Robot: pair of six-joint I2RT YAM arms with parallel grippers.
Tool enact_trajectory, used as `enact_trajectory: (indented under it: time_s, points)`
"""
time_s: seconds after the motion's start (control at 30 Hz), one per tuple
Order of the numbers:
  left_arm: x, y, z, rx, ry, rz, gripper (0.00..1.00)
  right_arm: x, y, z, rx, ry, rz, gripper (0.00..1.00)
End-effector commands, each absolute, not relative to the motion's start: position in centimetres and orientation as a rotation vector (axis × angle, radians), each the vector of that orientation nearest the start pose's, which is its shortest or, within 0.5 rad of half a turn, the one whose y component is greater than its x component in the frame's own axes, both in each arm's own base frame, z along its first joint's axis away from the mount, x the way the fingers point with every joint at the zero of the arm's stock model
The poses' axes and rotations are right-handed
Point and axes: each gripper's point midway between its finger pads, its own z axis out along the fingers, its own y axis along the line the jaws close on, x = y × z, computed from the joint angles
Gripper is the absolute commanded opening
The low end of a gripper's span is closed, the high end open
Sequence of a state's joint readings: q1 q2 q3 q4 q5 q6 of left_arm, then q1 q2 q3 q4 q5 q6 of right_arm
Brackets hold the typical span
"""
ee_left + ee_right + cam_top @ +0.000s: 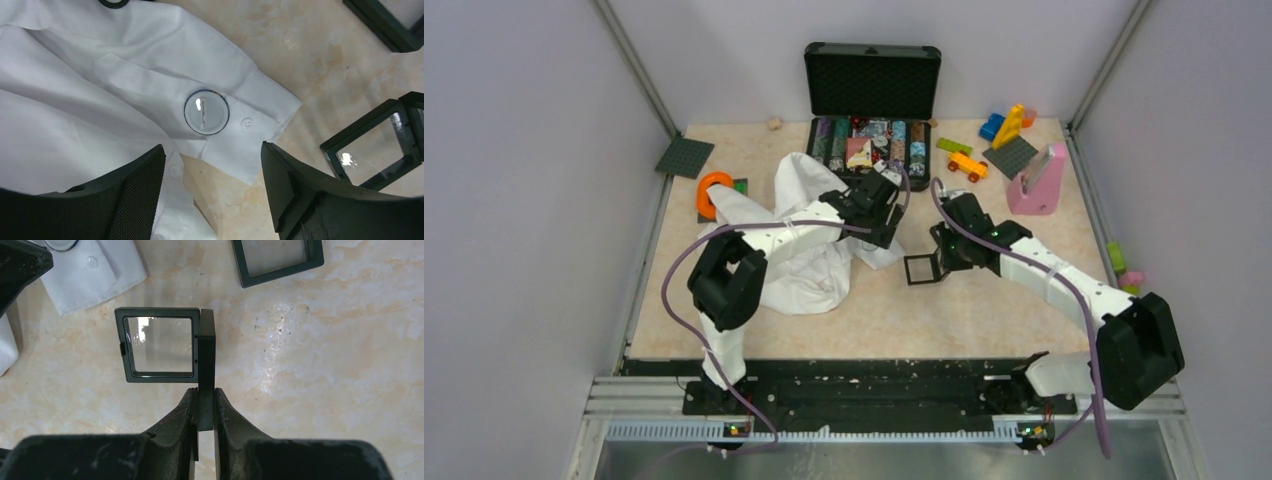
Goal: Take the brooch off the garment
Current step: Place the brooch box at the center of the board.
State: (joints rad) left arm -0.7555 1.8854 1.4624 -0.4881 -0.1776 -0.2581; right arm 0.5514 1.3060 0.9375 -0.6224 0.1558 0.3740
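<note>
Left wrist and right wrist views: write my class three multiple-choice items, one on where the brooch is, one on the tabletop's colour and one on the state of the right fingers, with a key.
1. Where is the small round pale dark-rimmed brooch?
A) in an open case
B) on the white cloth shirt, beside a small button
C) on bare table

2. What colour is the marbled tabletop?
A) beige
B) green
C) black

3. The right fingers are:
A) open and empty
B) shut on the brooch
C) shut on the black square clear-paned frame

Key:
1 B: the brooch lies on the shirt near the cuff, next to the button.
2 A: pale beige shows all around the shirt and the frame.
3 C: both fingers pinch the frame's edge.
</note>
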Motion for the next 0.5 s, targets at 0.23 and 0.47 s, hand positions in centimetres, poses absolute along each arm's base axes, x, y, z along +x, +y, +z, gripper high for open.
enact_trajectory:
  time_s: [0.23,0.47]
  points:
    - [36.5,-31.1,7.9,0.569,2.480,-0.191,0.73,28.0,13.9,10.0,-0.206,2.572,0.035,0.05]
    - [36.7,-31.0,7.3,0.555,2.494,-0.195,0.73,28.1,13.7,9.5,-0.208,2.582,0.011,0.25]
